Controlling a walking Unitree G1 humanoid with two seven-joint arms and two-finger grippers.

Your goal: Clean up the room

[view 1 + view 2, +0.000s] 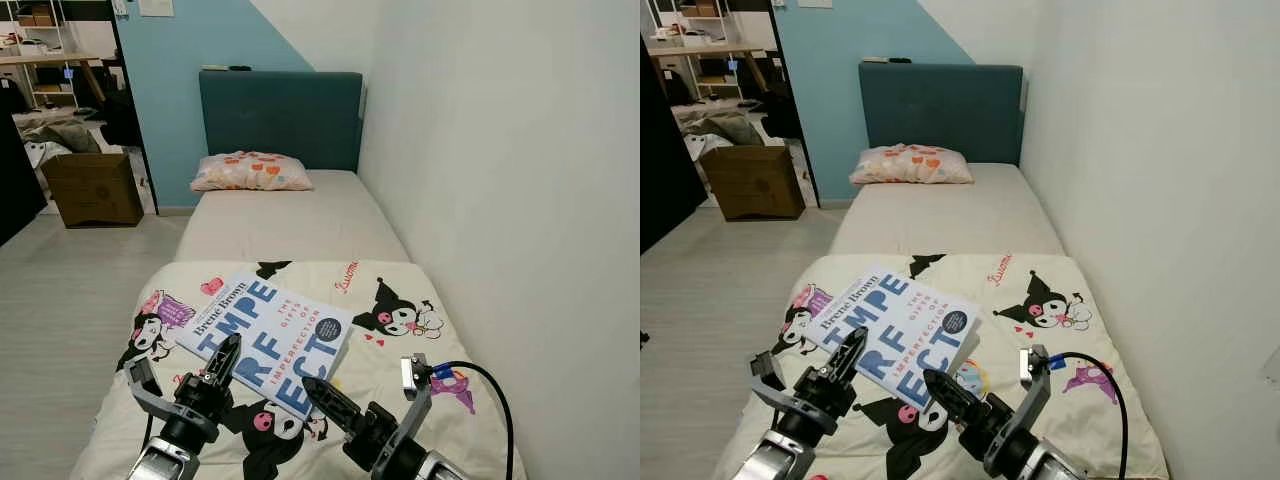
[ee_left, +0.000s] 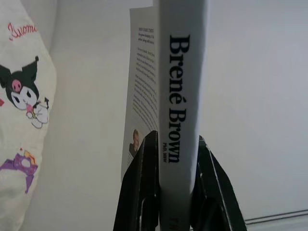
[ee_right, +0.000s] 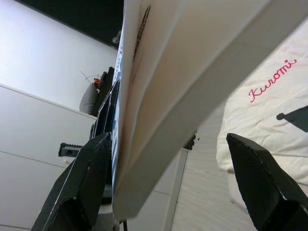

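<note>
A narrow bed [image 1: 300,225] runs along the white right-hand wall toward a teal headboard [image 1: 280,118], its near half covered by a cream cartoon-print blanket [image 1: 400,345]. Over that near end, the left gripper [image 2: 175,159] is pressed together on the spine edge of a white book [image 1: 270,338], one black finger on each cover; the wrist view shows the spine standing between them. The right gripper [image 1: 322,397] sits at the book's near right corner with its fingers spread wide, the book's edge passing between them without either finger touching it. The book is tilted, cover up, above the blanket, its long axis running from near right to far left, so the left arm carries it and the right is just beside it. Farther off, a patterned pillow [image 1: 252,171] lies at the head of the bed; a cardboard box [image 1: 93,188] stands on the floor far left.
</note>
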